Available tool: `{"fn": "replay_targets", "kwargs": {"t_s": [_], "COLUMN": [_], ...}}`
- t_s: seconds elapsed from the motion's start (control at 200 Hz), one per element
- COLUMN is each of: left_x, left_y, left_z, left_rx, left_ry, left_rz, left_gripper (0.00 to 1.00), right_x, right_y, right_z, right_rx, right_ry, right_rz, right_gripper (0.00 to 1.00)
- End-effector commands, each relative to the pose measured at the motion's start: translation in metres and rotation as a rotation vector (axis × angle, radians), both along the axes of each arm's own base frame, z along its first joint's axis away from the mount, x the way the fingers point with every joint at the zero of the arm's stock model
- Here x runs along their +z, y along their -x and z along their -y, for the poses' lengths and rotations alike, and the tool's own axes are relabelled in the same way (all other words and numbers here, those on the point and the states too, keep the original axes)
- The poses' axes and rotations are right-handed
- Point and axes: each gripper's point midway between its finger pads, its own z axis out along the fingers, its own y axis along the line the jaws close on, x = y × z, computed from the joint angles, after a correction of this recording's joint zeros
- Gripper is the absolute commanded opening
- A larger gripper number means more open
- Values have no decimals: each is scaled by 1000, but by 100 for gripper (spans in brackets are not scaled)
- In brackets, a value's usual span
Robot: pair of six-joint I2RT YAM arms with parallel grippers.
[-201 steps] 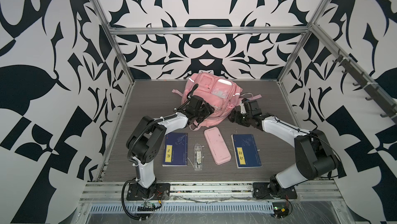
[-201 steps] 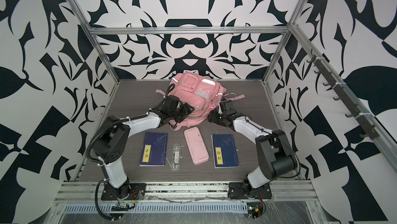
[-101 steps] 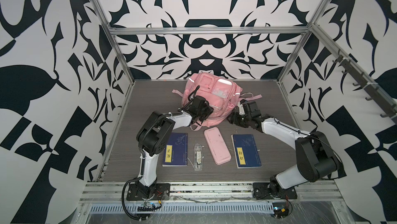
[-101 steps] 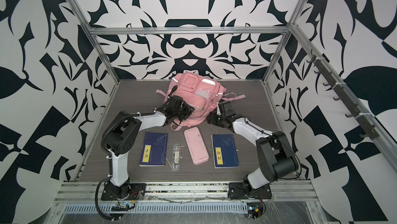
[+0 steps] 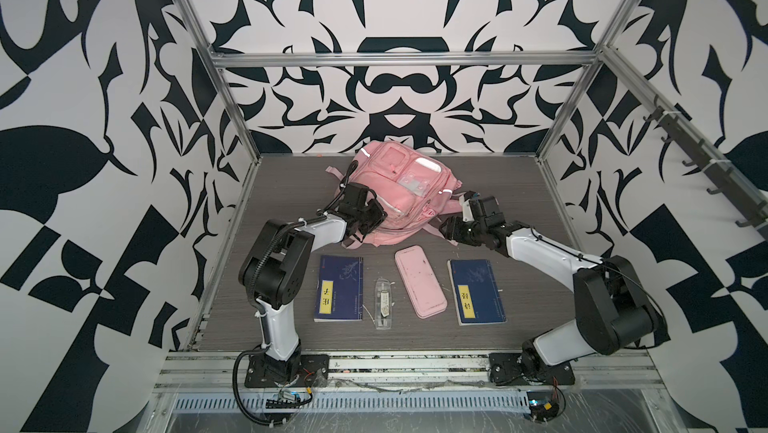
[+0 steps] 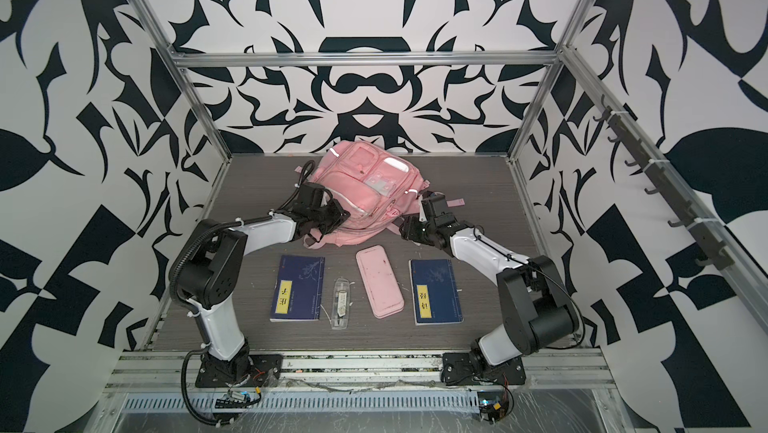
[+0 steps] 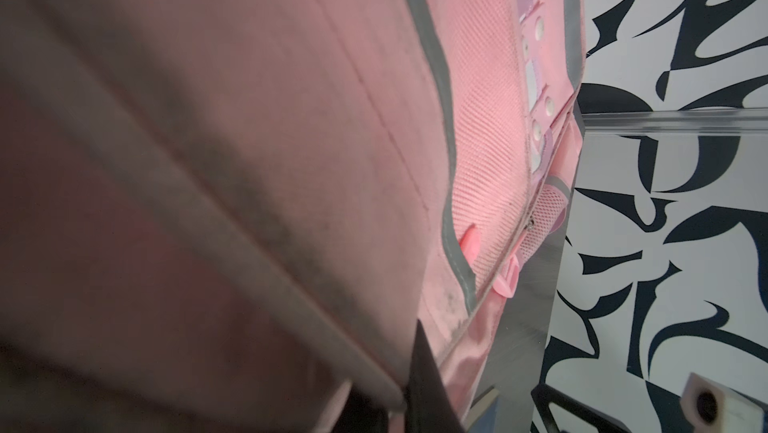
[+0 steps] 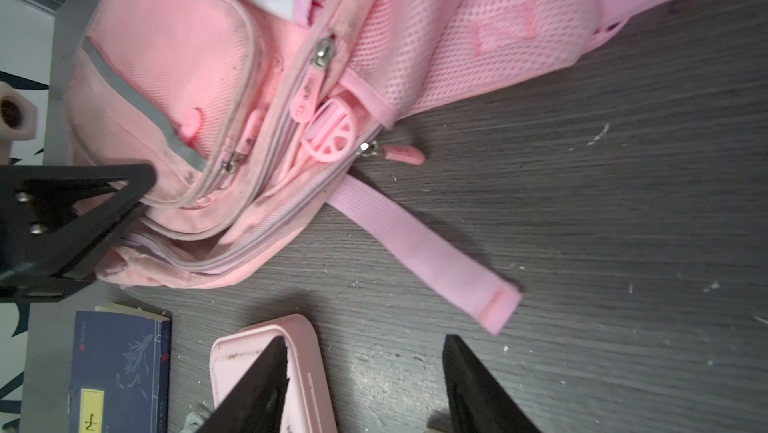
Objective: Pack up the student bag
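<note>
The student bag [image 5: 395, 185] [image 6: 365, 185], a soft pink backpack, lies at the back middle of the table. My left gripper [image 5: 370, 223] [image 6: 332, 219] is at its near left corner, shut on the pink fabric. In the left wrist view the bag [image 7: 291, 119] fills most of the picture, and a fold of it runs into the left gripper [image 7: 386, 406]. My right gripper [image 5: 451, 229] [image 8: 365, 339] stands open and holds nothing. It hovers low over bare table by the bag's near right corner [image 8: 174, 77], between a loose pink strap [image 8: 419, 244] and the pencil case.
In front of the bag lie a blue book [image 5: 338, 293], a clear packet [image 5: 383, 304], a flat pink pencil case [image 5: 419, 281] [image 8: 307, 368] and a second blue book [image 5: 476, 291]. A zipper pull [image 8: 399, 154] rests on the table. Patterned walls stand on three sides.
My left gripper has moved in against the bag's near left corner and shut on its fabric. My right gripper has narrowed a little and stayed by the bag's right corner.
</note>
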Motion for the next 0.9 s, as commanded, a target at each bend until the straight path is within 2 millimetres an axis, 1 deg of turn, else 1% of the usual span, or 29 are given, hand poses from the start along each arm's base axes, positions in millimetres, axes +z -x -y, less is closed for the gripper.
{"fn": "replay_targets", "kwargs": {"t_s": [0.0, 0.11, 0.2, 0.31, 0.36, 0.43, 0.595, 0.895], "left_x": [26, 32, 40, 48, 49, 48, 41, 32], "left_y": [-3, -6, -11, -16, -17, -18, -19, -15], "left_z": [-10, -20, -26, -28, -26, -23, -23, -26], "left_rx": [-139, -192, -205, -215, -224, -236, -238, -218], "left_ry": [-79, -151, -163, -154, -147, -140, -132, -86], "left_rz": [75, 77, 96, 114, 109, 100, 77, 54], "left_gripper": [0, 0, 0, 0, 0, 0, 0, 0], "right_x": [11, 18, 16, 5, -1, -9, -24, -47], "right_y": [-17, -28, -37, -47, -51, -54, -58, -68], "right_z": [-11, -28, -38, -45, -50, -57, -61, -51], "right_rx": [32, 84, 119, 153, 176, 210, 246, 266], "right_ry": [-7, -45, -4, 65, 89, 129, 218, 356], "right_rz": [69, 141, 183, 197, 199, 200, 206, 202], "right_gripper": [62, 62, 60, 49, 43, 38, 36, 37]}}
